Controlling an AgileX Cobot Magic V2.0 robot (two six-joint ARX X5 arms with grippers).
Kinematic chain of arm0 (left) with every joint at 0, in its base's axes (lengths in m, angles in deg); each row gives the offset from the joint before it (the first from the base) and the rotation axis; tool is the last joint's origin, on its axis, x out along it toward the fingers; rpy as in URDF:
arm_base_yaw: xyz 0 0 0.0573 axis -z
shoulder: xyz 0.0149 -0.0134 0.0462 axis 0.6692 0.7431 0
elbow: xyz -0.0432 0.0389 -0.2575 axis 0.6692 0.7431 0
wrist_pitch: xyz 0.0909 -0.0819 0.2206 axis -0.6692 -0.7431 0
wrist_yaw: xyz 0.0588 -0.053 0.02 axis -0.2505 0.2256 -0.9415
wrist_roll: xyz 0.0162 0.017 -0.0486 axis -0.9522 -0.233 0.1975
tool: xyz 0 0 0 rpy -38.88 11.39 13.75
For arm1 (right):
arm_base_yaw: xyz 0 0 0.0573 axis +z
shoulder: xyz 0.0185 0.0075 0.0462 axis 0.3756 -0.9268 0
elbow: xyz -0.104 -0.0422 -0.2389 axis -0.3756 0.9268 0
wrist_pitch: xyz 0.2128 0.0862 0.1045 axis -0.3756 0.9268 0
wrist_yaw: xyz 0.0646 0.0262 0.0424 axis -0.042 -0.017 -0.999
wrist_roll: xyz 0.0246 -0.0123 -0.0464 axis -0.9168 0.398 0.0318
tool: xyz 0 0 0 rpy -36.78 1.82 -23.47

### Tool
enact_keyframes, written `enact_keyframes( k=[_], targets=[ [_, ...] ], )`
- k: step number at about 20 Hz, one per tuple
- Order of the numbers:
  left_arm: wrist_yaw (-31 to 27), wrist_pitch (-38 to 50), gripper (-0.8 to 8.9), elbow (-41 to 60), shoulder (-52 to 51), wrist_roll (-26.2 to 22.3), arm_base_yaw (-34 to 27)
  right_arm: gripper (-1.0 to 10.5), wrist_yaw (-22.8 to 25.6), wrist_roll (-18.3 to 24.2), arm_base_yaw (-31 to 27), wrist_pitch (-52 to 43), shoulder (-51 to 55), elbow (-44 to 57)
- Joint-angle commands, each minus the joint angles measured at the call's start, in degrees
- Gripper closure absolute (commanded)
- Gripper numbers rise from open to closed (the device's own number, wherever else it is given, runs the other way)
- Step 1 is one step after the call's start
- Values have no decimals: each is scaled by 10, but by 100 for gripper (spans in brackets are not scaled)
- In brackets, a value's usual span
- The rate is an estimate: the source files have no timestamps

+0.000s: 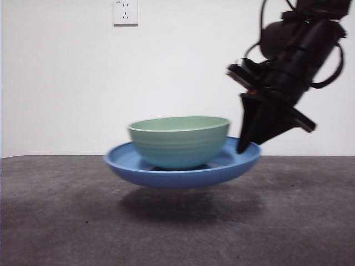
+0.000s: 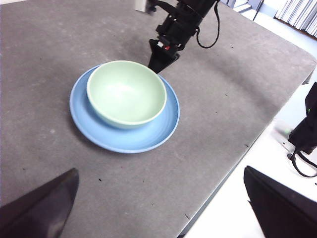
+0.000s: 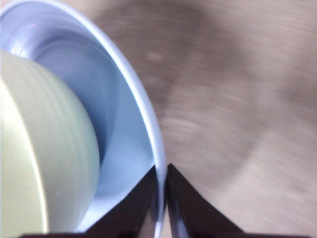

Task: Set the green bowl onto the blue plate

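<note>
Green bowl (image 1: 179,141) seated in blue plate (image 1: 236,161), raised clear of tabletop (image 1: 288,221); right gripper (image 1: 244,148) jaws clamped on plate rim; left gripper (image 2: 158,203) jaws wide, well apart.

wall (image 1: 66,83): plain white | socket (image 1: 125,11): white, high up | table (image 1: 55,221): grey, speckled

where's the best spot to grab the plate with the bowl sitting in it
By the rim, from the side. The plate is shallow, and the bowl fills its middle, leaving only the raised edge. The right gripper is shut on that rim; the left gripper waits open.
</note>
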Motion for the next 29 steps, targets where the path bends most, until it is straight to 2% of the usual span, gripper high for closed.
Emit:
enact_keyframes(
  k=[1, 6, 13, 17, 22, 25, 29],
  targets=[
    [-1, 5, 282, -5, 2, -3, 2, 935, -7, -22, 29, -8, -33, -26],
    [-1, 5, 282, -5, 2, -3, 2, 935, -8, -32, 66, -17, -90, -53],
    [-1, 4, 282, -5, 2, -1, 2, 930, -6, -31, 68, -26, -119, -55],
    [-1, 4, 281, -5, 2, 0, 2, 769, -6, -31, 68, -31, -118, -55],
    [-1, 4, 282, -5, 2, -1, 2, 766, -5, -30, 55, -9, -106, -71],
    [-1, 4, 282, -5, 2, -1, 2, 660, -1, -22, 46, 13, -77, -88],
    [-1, 4, 281, -5, 2, -1, 2, 564, 40, 3, 37, 55, -3, -88]
  ],
)
